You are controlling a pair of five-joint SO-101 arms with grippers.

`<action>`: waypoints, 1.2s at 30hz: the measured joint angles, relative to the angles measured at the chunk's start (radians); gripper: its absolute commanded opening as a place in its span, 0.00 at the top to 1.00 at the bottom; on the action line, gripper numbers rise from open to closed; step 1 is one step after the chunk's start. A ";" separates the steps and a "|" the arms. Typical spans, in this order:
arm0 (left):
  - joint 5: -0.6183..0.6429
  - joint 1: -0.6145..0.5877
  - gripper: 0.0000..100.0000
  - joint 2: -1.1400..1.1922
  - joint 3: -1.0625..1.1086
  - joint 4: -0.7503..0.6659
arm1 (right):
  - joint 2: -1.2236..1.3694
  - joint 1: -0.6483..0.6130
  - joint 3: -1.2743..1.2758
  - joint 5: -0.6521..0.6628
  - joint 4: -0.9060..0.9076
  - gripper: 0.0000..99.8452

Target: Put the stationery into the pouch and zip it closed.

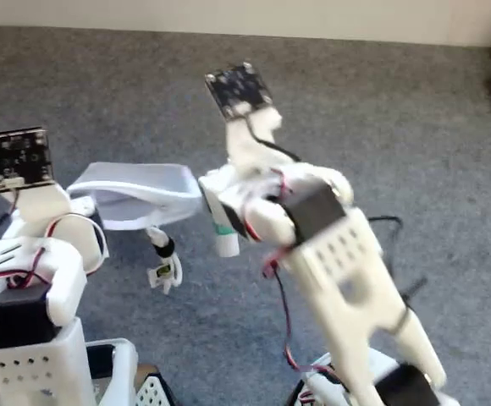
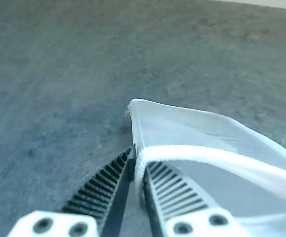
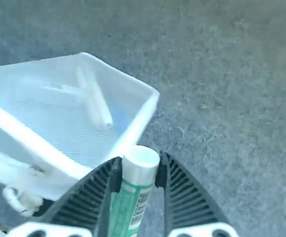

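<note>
A: How far along was the job?
B: Part way, I think. The pouch (image 1: 140, 193) looked open, and a white pen (image 3: 96, 101) lay inside it already. There may have been a blue thing next to the pen, but it was too blurry to tell.
A: What was left to do?
B: The glue stick (image 3: 132, 195) was not in yet. The right claw (image 3: 139, 160) was closed on it, squeezing it from both sides. After that, the zip had to be pulled shut. It was not shut at all.
A: Where was the pouch?
B: Between the two arms, over the grey surface (image 1: 415, 110). The left claw (image 2: 137, 159) was pinched on the rim at one end. The pouch's long side ran from the left arm across to the right arm. A little tag (image 1: 166, 269) hung down under it.
A: And the glue stick?
B: Just beside the end of the pouch far from the left claw. It was near the rim but not inside.
A: Which way did it point?
B: Its long side ran across the claw. The white cap was held between the tips and the other end hung down, so that end went first. It pointed down at the surface, a bit tilted, right next to the pouch corner and not into the open top.
A: So what came next?
B: My guess is the stick had to go over the rim and be let go. Then the zip.
</note>
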 measured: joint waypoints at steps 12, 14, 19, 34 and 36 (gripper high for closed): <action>-0.011 0.255 0.99 0.000 -0.127 0.118 | -0.517 0.000 0.064 0.000 0.000 1.00; -0.011 0.278 0.99 0.014 -0.132 0.118 | -0.580 0.000 0.064 0.000 0.000 1.00; -0.011 0.304 0.99 0.160 -0.195 0.158 | -0.681 0.000 0.064 0.002 -0.066 1.00; -0.012 0.319 0.99 0.473 -0.379 0.210 | -0.689 0.000 0.486 0.003 -0.677 1.00; -0.012 0.319 0.99 0.480 -0.381 0.210 | -0.689 0.000 0.569 0.006 -0.796 1.00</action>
